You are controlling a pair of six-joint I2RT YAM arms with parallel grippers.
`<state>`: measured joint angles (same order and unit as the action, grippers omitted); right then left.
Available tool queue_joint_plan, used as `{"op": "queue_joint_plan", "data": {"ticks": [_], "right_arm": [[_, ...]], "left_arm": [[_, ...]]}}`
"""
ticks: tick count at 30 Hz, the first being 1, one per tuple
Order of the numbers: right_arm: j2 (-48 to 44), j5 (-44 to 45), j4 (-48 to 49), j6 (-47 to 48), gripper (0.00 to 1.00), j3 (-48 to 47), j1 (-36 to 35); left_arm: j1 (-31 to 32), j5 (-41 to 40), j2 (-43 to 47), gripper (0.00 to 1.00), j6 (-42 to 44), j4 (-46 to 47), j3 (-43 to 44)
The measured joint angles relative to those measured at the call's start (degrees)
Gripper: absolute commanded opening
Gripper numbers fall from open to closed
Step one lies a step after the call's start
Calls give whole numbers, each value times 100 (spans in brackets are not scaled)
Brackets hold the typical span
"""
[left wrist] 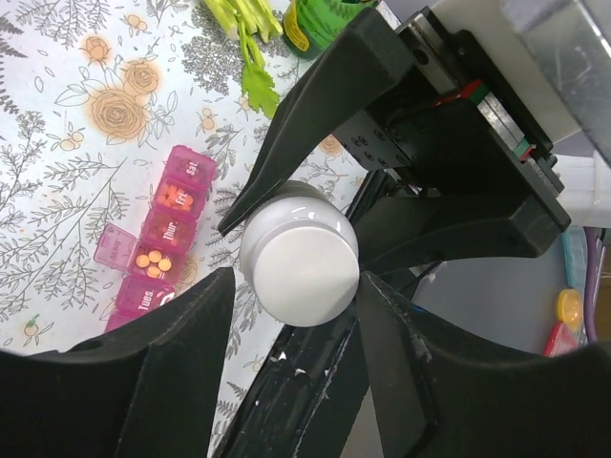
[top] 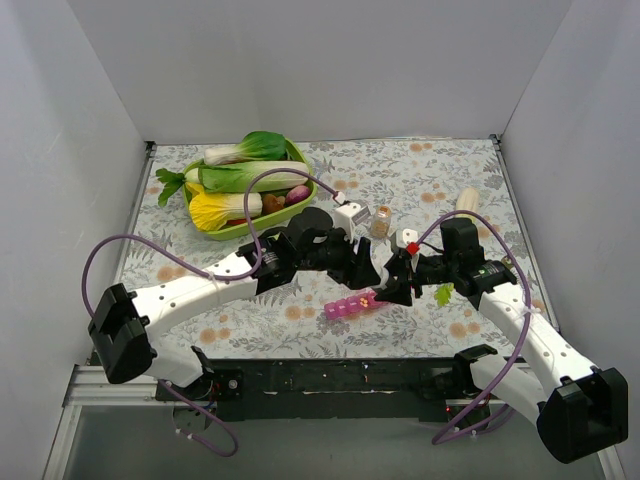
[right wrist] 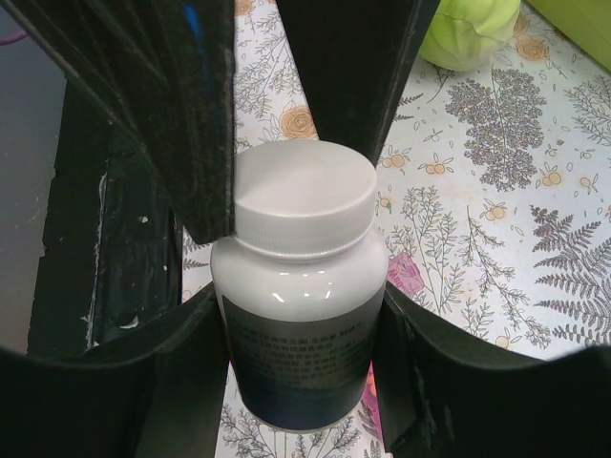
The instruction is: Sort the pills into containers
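The pink pill organiser (top: 352,305) lies on the flowered cloth below both grippers. In the left wrist view the organiser (left wrist: 158,243) has one lid open with orange pills (left wrist: 153,260) inside. My right gripper (right wrist: 304,305) is shut on the body of a white pill bottle (right wrist: 301,324) with a dark label. My left gripper (left wrist: 296,284) is closing on the bottle's white cap (left wrist: 301,262). In the top view the left gripper (top: 372,272) and the right gripper (top: 396,285) meet over the organiser's right end, and the bottle is hidden between them.
A green tray (top: 250,228) of vegetables stands at the back left. A small clear jar (top: 380,222) stands behind the grippers. A dark green bottle (left wrist: 325,19) and a leafy sprig (top: 443,293) lie near the right arm. White walls enclose the table.
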<state>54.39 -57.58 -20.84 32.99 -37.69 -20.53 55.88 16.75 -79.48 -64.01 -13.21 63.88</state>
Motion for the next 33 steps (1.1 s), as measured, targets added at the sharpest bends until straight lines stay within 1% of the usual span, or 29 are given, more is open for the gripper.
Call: {"op": "queue_joint_plan", "data": {"ticks": [2, 3, 4, 6, 7, 8, 14, 15, 16, 18, 19, 20, 21, 24, 28, 33], "right_arm": [[0, 4, 0, 0, 1, 2, 2], [0, 15, 0, -2, 1, 2, 2], [0, 44, -9, -7, 1, 2, 4], [4, 59, -20, -22, 1, 4, 20], [4, 63, -17, -26, 1, 4, 26], [4, 63, -13, -31, 1, 4, 28], [7, 63, -15, -31, 1, 4, 28], [7, 63, -15, -33, 3, 4, 28], [7, 63, -15, -33, 16, 4, 28], [7, 66, -13, -35, 37, 4, 31], [7, 61, -13, -37, 57, 4, 31], [7, 59, -7, -39, 65, 7, 31], [4, 57, -2, -42, 76, 7, 26], [-26, 15, 22, -59, 86, 11, 28], [-59, -9, 66, -68, 92, 11, 28], [-111, 0, 122, -63, 93, 44, 66]], "left_arm": [[0, 59, -42, 42, -11, 13, 4], [0, 96, -72, 37, -24, 28, 7], [0, 133, -94, 25, -24, 37, 13], [0, 175, -116, 15, -24, 33, 28], [0, 195, -125, 5, -22, 37, 37], [0, 216, -133, 0, -22, 44, 42], [-4, 256, -144, 0, -13, 61, 42], [-4, 256, -142, 0, -13, 72, 35], [-4, 254, -140, 0, -13, 81, 28], [-4, 234, -118, 0, -17, 118, -9], [-4, 214, -94, 0, -33, 151, -46], [-4, 188, -61, 0, -42, 170, -83], [-4, 155, -20, 0, -57, 184, -125], [0, 17, 166, 0, -109, 151, -280], [-48, -179, 413, 0, -201, 105, -542], [-219, -522, 861, 0, -426, -146, -1010]]}}
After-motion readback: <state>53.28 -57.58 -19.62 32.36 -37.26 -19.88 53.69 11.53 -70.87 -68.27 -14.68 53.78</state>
